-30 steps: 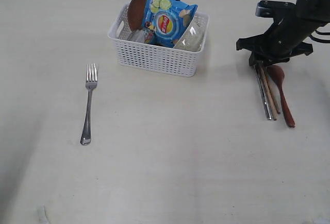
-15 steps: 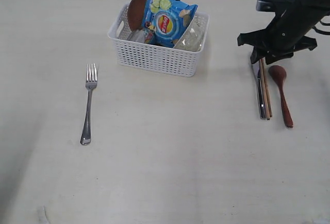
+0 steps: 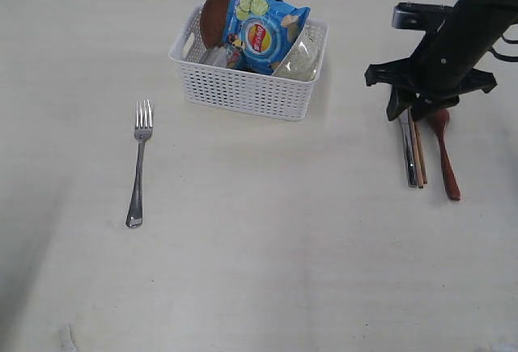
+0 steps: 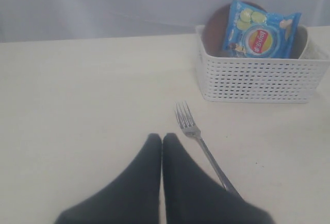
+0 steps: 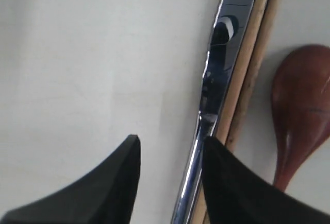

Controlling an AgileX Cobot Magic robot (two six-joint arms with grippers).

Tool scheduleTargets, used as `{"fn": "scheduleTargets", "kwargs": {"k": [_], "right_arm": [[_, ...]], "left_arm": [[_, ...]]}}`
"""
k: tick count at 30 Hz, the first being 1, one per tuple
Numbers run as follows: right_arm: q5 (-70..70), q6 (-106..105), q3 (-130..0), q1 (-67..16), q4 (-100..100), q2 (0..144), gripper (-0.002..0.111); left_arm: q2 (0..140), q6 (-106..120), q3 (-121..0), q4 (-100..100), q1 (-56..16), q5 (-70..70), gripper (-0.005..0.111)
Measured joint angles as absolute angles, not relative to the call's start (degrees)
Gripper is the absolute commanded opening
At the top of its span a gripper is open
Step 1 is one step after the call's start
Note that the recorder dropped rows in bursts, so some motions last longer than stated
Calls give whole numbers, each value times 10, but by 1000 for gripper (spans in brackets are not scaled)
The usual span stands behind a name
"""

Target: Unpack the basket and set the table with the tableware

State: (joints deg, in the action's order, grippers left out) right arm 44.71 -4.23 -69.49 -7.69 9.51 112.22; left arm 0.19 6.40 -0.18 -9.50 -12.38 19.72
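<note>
The white basket [image 3: 243,86] stands at the back of the table [image 3: 267,239] and holds a brown plate [image 3: 213,12], a blue crisp packet [image 3: 264,28] and a pale shiny vessel [image 3: 299,59]. On the left lies a steel fork [image 3: 139,166], which in the left wrist view sits just beside my shut left gripper [image 4: 162,137]. At the right, a steel knife [image 3: 409,156], two chopsticks [image 3: 419,156] and a reddish spoon [image 3: 447,162] lie side by side. My right gripper [image 5: 171,144] stands open over their far ends. The knife [image 5: 219,74] lies below its fingers, clear of them.
The basket [image 4: 258,80] stands just beyond the fork [image 4: 198,141] in the left wrist view. The right arm [image 3: 453,36] reaches in from the back right corner. A small pale scrap [image 3: 66,336] lies at the front left edge.
The knife and chopsticks have gone from slanted to straight and parallel. The right gripper lifted away towards the back and now hovers higher over their far ends, jaws still apart.
</note>
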Motion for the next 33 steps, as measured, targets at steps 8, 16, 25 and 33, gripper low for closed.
{"fn": "scheduleTargets", "kwargs": {"k": [8,16,25,33], "right_arm": [[401,-42,-644,-77,95,1127,38],[393,-42,-651,-77,95,1148,38],[360,-42,-660,-77,98,1159,38],[362,-47,-660,-77,113,1160,38]], "left_arm": [[2,64,-2,-95,-124,197,0],[2,64,-2,-95,-124,197,0],[2,64,-2,-95,-124,197,0],[2,64,-2,-95,-124,197,0]]}}
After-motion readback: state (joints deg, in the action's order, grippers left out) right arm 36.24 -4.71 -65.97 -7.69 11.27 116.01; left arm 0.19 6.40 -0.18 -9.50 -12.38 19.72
